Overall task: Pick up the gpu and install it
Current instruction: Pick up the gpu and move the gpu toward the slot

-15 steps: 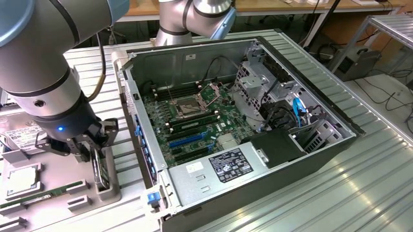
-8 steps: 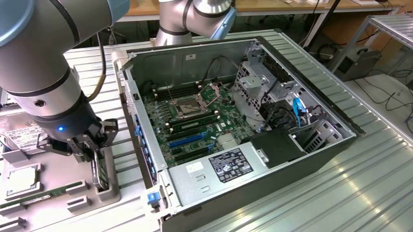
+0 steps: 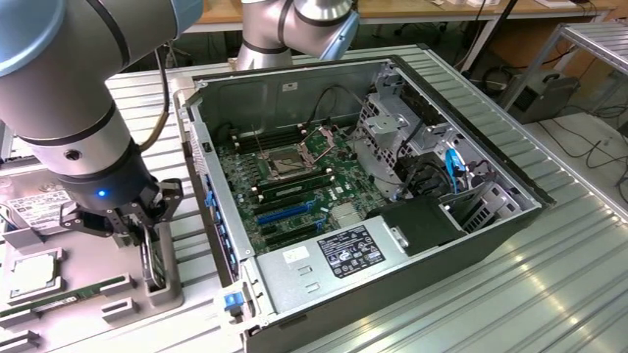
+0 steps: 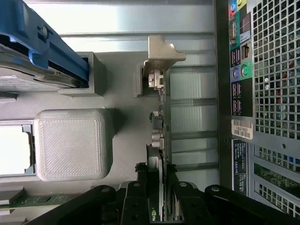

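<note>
While the gpu (image 4: pixel 157 119), a thin green circuit card with a silver metal end bracket, stands on edge in the grey printed holder (image 3: pixel 165 285) beside the open dark metal computer case (image 3: pixel 471 254), the gripper (image 4: pixel 157 169) clamps both its faces; judged best: pull straight up, no twist.

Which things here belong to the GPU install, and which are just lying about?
Job: gpu, standing edgewise in the grey holder; tool at it; open computer case.
Lying about: hard drive, processor, memory stick.
</note>
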Tool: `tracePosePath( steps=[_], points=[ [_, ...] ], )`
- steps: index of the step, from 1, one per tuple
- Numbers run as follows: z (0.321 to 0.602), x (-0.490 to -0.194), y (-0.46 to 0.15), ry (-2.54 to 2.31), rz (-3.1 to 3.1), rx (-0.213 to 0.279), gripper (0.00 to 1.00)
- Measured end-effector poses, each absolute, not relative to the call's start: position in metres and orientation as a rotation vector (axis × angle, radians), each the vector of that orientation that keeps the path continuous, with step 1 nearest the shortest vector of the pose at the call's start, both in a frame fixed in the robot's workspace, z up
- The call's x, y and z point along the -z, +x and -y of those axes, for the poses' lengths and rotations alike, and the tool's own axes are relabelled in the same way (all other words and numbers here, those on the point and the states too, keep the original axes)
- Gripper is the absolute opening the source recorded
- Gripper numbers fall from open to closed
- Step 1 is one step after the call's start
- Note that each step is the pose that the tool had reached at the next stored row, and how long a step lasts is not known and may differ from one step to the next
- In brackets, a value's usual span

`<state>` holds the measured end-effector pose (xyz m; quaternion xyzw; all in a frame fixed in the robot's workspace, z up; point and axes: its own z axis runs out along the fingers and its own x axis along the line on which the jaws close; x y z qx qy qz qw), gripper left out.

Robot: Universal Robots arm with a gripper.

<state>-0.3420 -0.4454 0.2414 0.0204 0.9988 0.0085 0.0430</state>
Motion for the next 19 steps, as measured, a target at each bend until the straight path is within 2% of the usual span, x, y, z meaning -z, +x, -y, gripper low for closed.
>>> tracePosePath(
  steps=[11,19],
  points=[
    [0.445,-0.257,-0.336,-0.003,-3.069,-0.039,0.26],
    [0.446,-0.289,-0.335,-0.003,-3.073,-0.039,0.26]
  ],
)
